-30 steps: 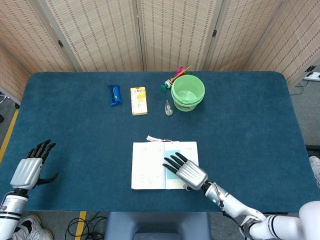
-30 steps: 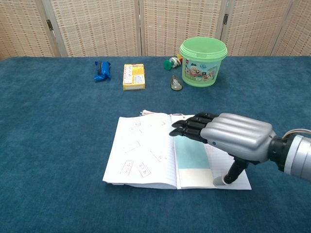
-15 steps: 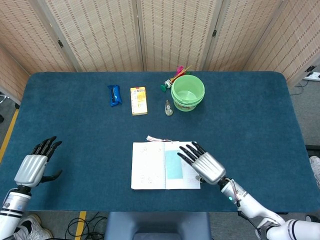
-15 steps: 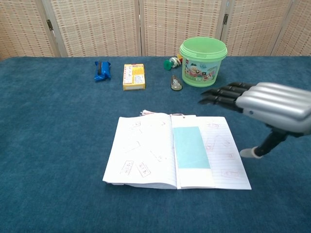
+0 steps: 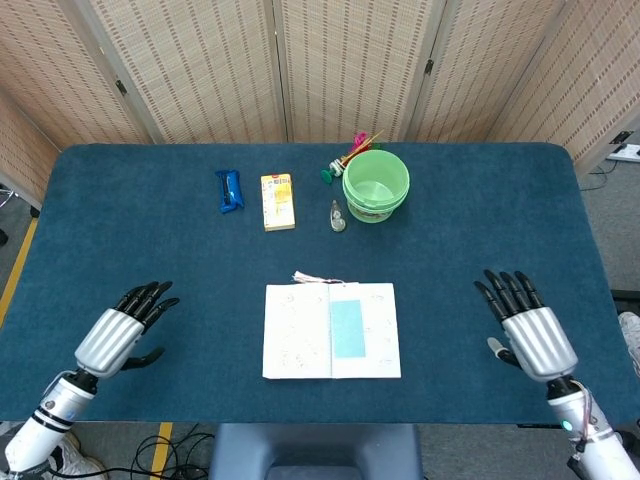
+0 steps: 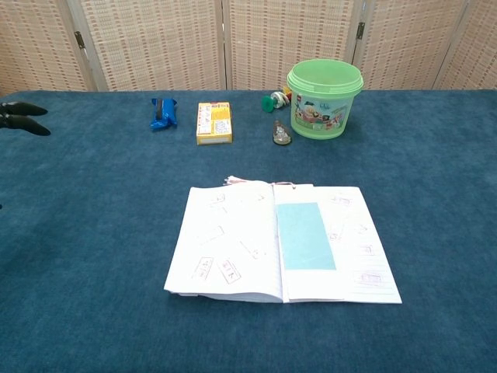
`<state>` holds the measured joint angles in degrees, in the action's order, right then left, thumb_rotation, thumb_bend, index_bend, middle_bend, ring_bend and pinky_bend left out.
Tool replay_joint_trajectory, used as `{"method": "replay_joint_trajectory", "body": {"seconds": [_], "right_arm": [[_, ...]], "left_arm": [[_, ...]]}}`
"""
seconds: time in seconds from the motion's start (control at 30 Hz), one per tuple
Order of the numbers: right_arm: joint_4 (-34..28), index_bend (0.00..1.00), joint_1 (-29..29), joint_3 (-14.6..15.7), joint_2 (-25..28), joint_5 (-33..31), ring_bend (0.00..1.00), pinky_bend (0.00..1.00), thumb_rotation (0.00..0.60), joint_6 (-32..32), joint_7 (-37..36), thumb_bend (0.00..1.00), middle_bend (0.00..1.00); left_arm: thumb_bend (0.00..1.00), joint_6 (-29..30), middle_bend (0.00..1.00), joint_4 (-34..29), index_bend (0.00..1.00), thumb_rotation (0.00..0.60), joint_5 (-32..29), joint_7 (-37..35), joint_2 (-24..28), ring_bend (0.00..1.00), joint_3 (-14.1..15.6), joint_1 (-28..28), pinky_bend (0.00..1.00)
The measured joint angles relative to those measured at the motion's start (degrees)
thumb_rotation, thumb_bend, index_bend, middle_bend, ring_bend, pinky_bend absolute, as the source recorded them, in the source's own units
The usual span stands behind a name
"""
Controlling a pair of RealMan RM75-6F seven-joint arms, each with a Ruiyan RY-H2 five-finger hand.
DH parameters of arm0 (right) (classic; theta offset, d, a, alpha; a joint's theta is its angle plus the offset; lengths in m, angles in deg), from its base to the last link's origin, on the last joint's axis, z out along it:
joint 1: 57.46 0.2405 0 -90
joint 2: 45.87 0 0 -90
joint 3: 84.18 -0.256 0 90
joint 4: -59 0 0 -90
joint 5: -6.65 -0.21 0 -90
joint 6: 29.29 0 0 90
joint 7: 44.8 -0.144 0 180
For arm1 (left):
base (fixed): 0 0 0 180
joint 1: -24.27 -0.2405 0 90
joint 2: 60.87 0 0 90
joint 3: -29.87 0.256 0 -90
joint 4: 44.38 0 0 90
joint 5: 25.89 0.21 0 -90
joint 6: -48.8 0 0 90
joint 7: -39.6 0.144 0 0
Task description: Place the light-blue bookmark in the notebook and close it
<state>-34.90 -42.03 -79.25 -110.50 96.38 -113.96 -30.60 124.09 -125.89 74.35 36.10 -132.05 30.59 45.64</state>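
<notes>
The light-blue rectangular bookmark [image 5: 347, 328] lies on the open white paper notebook's [image 5: 300, 330] right page, near the table's front edge, spine running front-to-back. Both the left hand [image 5: 115, 335] and the right hand [image 5: 530, 328] hover empty, fingers spread, roughly equidistant.

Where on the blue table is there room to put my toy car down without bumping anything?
Best spots: the bare cloth between the open notebook and the right hand, or between the notebook and the left hand. The far corners are free too. It is crowded at the back middle, around the green bucket, yellow box and blue packet.
</notes>
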Motion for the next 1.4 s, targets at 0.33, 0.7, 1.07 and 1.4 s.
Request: {"method": "replay_joint_trajectory", "body": {"seconds": [0.33,0.7,1.07,1.4], "right_arm": [[2.3,0.00,-7.7,-0.1,0.9,-1.0,0.00,0.00,0.600,-6.7,-5.6,0.19,0.00],[2.5,0.00,-8.4,-1.9,0.8,0.6,0.00,0.00,0.600,-6.1,-5.8,0.19,0.00],[2.3,0.00,-9.4,-3.1,0.8,1.4,0.00,0.00,0.600,-6.0,-5.7,0.19,0.00],[2.4,0.00,-10.5,-4.4,1.1,1.5,0.00,0.00,0.600,-6.9,-6.5,0.19,0.00]], "left_arm": [[0.29,-1.1,0.06,4.6,0.17,0.600,7.7,-2.0,-4.4,0.04,3.4,4.5,0.15],[0.27,-4.9,0.06,8.6,0.12,0.600,12.6,1.5,-11.6,0.03,5.2,10.0,0.15],[0.27,-5.8,0.06,16.3,0.10,0.600,13.4,3.8,-20.1,0.04,5.1,13.7,0.15],[0.27,-8.4,0.06,18.6,0.07,0.600,11.2,5.1,-24.8,0.04,4.6,16.4,0.15]]}}
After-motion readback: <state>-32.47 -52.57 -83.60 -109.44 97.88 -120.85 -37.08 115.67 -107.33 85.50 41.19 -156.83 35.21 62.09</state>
